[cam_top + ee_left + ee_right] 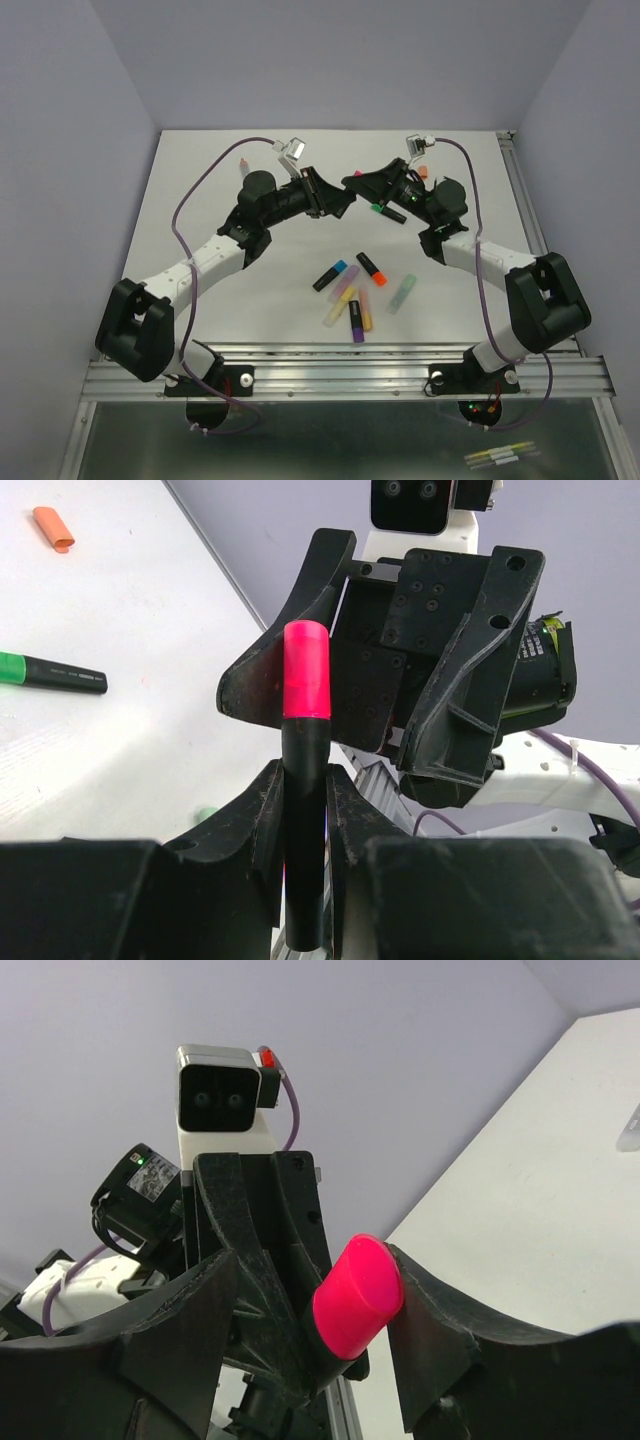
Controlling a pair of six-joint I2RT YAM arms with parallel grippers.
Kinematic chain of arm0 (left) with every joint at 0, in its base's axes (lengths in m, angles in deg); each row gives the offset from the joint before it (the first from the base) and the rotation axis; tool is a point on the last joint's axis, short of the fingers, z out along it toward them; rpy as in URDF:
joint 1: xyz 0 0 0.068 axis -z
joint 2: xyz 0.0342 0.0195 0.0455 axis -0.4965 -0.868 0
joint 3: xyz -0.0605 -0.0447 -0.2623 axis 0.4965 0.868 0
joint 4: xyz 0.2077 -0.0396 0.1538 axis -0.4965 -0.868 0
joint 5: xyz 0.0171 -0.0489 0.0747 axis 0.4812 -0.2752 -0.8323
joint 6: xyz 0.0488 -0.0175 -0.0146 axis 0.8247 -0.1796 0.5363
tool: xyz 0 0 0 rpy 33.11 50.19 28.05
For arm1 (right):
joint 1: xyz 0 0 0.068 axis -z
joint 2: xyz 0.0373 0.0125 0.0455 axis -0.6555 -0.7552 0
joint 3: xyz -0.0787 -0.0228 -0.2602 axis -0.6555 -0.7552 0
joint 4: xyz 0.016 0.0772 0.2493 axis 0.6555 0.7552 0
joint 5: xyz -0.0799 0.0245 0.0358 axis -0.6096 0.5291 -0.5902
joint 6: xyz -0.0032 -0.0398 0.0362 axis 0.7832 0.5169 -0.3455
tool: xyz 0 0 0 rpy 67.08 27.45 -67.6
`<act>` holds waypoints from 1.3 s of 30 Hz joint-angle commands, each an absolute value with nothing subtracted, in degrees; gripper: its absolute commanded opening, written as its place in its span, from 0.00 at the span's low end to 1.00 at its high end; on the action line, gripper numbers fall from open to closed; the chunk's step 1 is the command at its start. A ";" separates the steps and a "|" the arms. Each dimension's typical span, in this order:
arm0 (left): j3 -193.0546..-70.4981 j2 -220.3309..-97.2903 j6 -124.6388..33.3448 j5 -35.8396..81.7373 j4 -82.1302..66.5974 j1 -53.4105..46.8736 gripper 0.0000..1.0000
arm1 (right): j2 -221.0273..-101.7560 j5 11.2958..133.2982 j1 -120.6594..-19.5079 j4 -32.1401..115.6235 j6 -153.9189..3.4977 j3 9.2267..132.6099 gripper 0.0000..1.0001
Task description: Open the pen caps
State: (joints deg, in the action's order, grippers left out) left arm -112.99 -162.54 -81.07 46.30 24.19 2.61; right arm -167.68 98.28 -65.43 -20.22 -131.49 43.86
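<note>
A pink pen is clamped upright by its barrel in the left jaws, braced for a pull. Just beyond them, its pink cap is bracketed by the right jaws, set apart with one side touching; a green pen is left farther off.

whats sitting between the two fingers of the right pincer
The pink cap of the black pen that the left pincer holds, with a gap on one side; the right wrist view shows it.

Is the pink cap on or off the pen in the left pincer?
On. The pink cap sits flush on the black barrel clamped in the left pincer; the right pincer brackets it, not yet closed.
</note>
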 commanded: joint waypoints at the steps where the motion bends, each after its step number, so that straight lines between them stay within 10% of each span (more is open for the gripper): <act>1: -113.13 -161.19 -80.83 46.68 27.83 2.31 0.00 | -164.95 95.33 -65.92 -21.52 -129.75 44.06 0.64; 15: -112.25 -160.92 -81.35 46.33 27.75 2.40 0.00 | -164.77 94.28 -66.97 -19.50 -129.48 45.03 0.38; 23: -109.89 -159.70 -81.26 46.68 28.10 2.40 0.00 | -164.86 86.47 -67.15 -17.75 -127.54 45.73 0.01; 39: -94.77 -149.94 -80.91 45.62 30.47 2.49 0.00 | -164.59 51.40 -66.01 0.79 -118.68 57.05 0.01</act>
